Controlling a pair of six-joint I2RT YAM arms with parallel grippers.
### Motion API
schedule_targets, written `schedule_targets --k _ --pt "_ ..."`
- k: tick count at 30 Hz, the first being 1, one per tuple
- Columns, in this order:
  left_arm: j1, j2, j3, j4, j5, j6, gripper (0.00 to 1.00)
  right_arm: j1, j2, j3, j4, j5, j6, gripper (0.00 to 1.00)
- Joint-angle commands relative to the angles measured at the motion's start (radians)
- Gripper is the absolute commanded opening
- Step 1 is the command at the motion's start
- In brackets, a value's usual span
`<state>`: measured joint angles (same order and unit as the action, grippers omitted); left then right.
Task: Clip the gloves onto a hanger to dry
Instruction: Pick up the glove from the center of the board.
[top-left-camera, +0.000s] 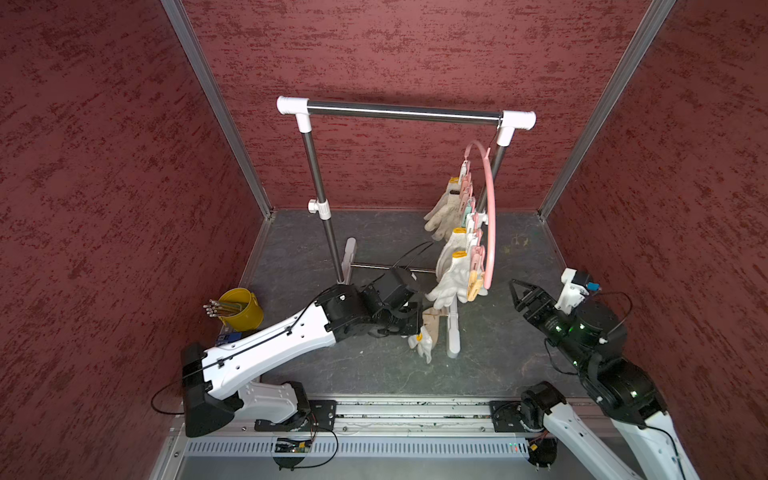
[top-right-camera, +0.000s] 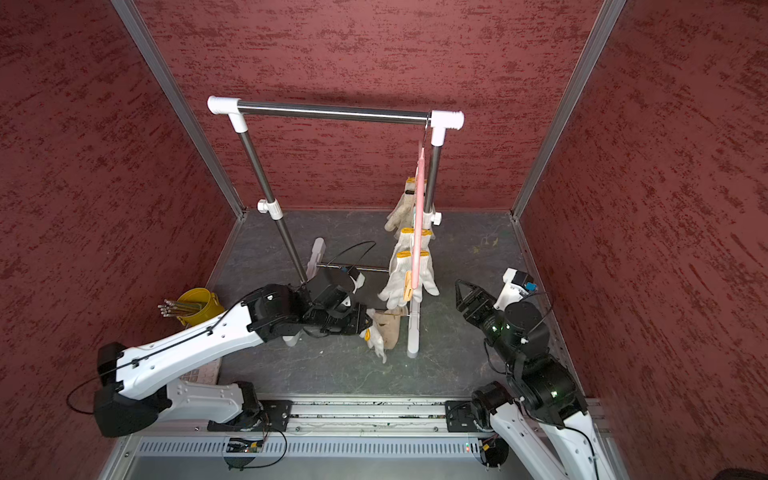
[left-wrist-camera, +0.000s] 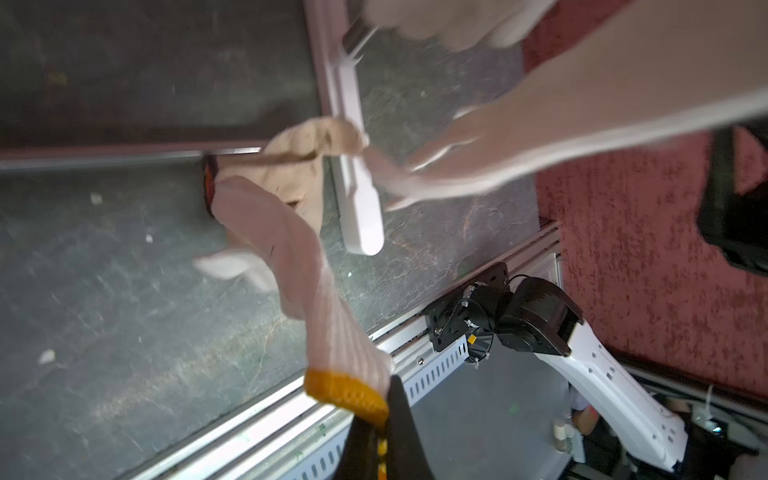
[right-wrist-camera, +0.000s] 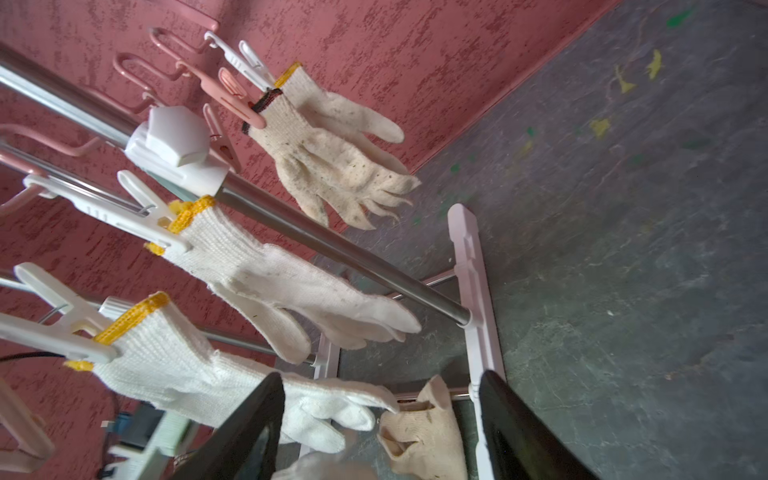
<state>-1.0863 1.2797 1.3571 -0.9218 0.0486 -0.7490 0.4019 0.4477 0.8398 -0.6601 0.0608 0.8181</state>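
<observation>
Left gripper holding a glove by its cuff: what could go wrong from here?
The left gripper pinches only the yellow cuff edge of the white glove; it may slip out during the lift.
That glove seems to lie against the beige glove at the rack's low bar, so lifting may drag it.
The hanger hangs freely; pushing on it could swing it away.

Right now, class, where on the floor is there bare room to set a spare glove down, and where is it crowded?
Free: the floor strip between the rack's near foot and the front rail; also the back-right corner. Crowded: around that foot, where the left pincer grips a white glove by the beige glove, under the hanging gloves.
</observation>
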Motion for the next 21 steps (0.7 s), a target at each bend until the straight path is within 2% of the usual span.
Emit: schedule_targets --k 1,3,6,10,13,15,17,21 --pt "-0.039 -0.016 0.081 -0.241 -0.156 0.343 0.0 -0.003 0.001 0.045 0.063 -0.091 -0.064 0.73" --pt "-0.055 -0.048 0.11 -0.276 -0.22 0.433 0.0 -0.003 0.013 0.066 0.059 -0.098 -0.082 0.73" --pt "-0.082 -0.142 0.103 -0.223 -0.276 0.597 0.0 -0.003 0.04 0.102 0.043 -0.099 -0.104 0.73" --pt "-0.09 -0.303 0.035 -0.061 -0.213 0.832 0.0 -0.003 0.07 0.148 0.033 -0.109 -0.137 0.73" --pt "-0.094 -0.364 0.044 -0.038 -0.073 1.005 0.0 -0.003 0.083 0.184 0.035 -0.137 -0.175 0.73" --pt "-0.102 -0.358 0.095 -0.079 0.042 1.103 0.0 -0.003 0.08 0.202 0.052 -0.198 -0.21 0.72" --pt "-0.117 -0.327 0.161 -0.146 0.148 1.192 0.0 -0.003 0.071 0.217 0.078 -0.311 -0.245 0.7" --pt "-0.163 -0.207 0.31 -0.36 0.196 1.313 0.0 -0.003 0.064 0.251 0.11 -0.565 -0.289 0.67"
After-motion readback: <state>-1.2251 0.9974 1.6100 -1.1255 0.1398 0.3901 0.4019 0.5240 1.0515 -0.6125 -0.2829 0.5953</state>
